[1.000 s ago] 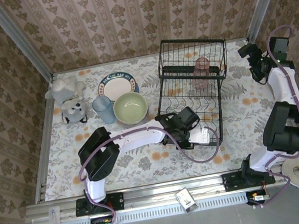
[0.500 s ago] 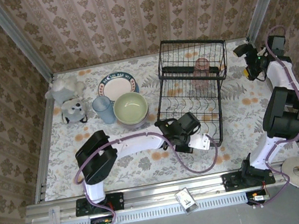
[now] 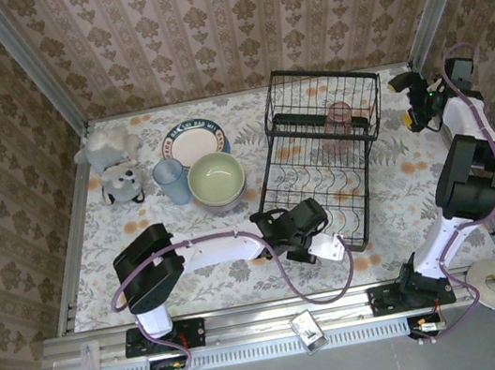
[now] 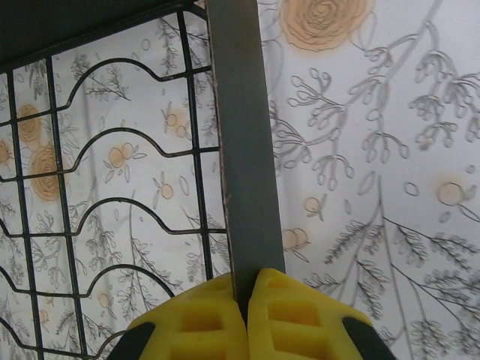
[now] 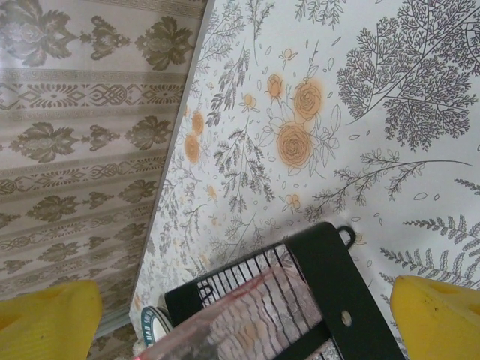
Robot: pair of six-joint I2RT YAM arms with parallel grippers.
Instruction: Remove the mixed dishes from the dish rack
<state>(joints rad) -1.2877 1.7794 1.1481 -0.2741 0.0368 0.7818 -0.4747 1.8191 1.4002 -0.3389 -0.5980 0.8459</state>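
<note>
The dish rack (image 3: 306, 123) stands right of centre on the flowered table (image 3: 406, 192). We see one translucent pink cup (image 3: 340, 114) left on its raised far shelf, and the lower slots look empty. To the left, out of the rack, are the teal-rimmed plate (image 3: 195, 142), the pale green bowl (image 3: 217, 179) and the bluish cup (image 3: 170, 180). We judge the unloading nearly done, with the pink cup the last piece. At the rack's near edge our left gripper (image 4: 246, 319) is pinched tight, seemingly on a thin grey frame bar (image 4: 238, 150). Our right gripper (image 3: 416, 100) hovers at the far right, jaws spread wide, holding nothing and aimed towards the cup.
</note>
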